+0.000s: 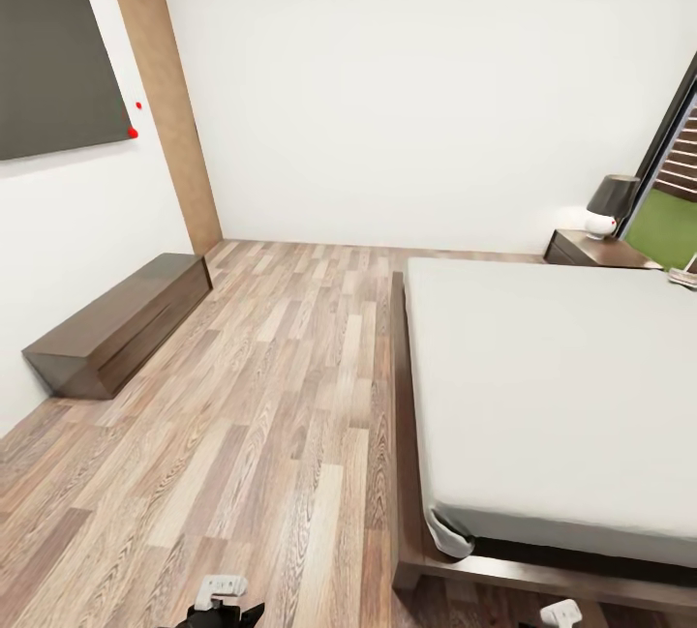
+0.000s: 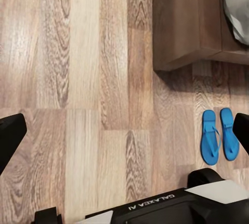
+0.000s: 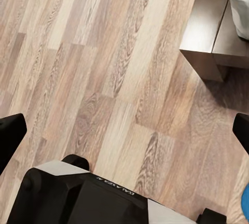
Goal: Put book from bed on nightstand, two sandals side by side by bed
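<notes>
The bed (image 1: 542, 386), with its pale-grey mattress on a dark wood frame, takes up the right of the head view. A small flat thing (image 1: 684, 275) lies at the mattress's far right and is cut by the picture's edge; I cannot tell if it is the book. The nightstand (image 1: 592, 249) stands beyond the bed. In the left wrist view the two blue sandals (image 2: 219, 136) lie side by side on the floor by the bed frame's corner (image 2: 181, 27). My left gripper (image 2: 124, 133) hangs open above bare floor. My right gripper (image 3: 124, 133) is open too, with a blue sliver of sandal (image 3: 245, 203) at the picture's corner.
A long dark bench unit (image 1: 121, 323) runs along the left wall under a dark wall panel (image 1: 53, 67). A wooden door (image 1: 169, 115) is in the far left corner. A lamp (image 1: 610, 204) stands on the nightstand by a window (image 1: 673, 212). Wide plank floor (image 1: 281, 396) lies between bench and bed.
</notes>
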